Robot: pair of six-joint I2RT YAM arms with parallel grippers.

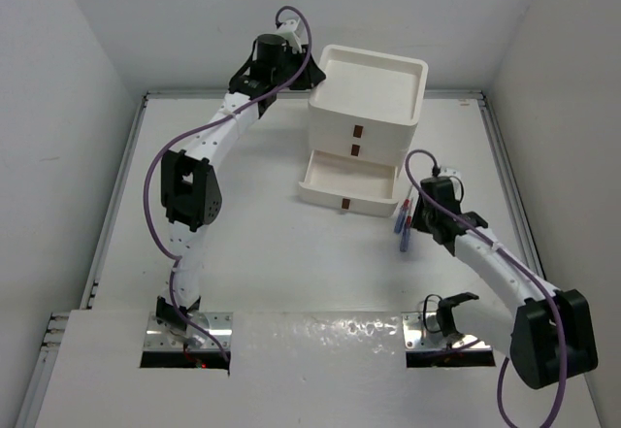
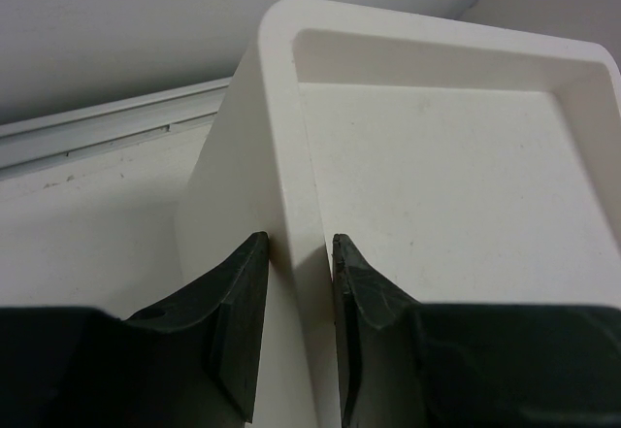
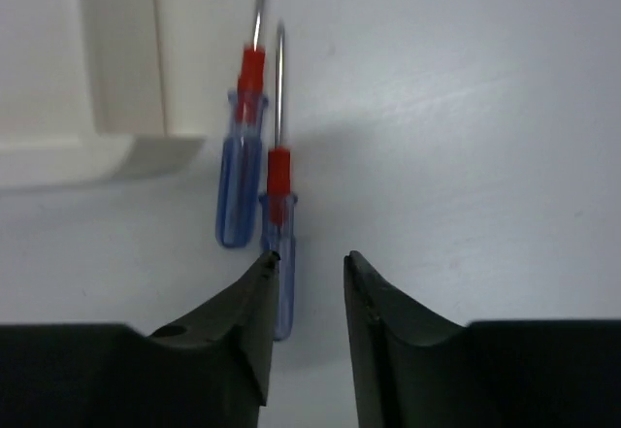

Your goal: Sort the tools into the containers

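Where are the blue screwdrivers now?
In the top view, the blue screwdrivers lie side by side on the table, right of the open bottom drawer, at the right claw.

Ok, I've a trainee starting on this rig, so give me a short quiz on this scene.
1. True or false: the bottom drawer stands open.
2. How many screwdrivers lie by the right gripper? A one, B two, C four.
3. What does the left gripper clamp?
Key: 1 true; 2 B; 3 the unit's top rim.
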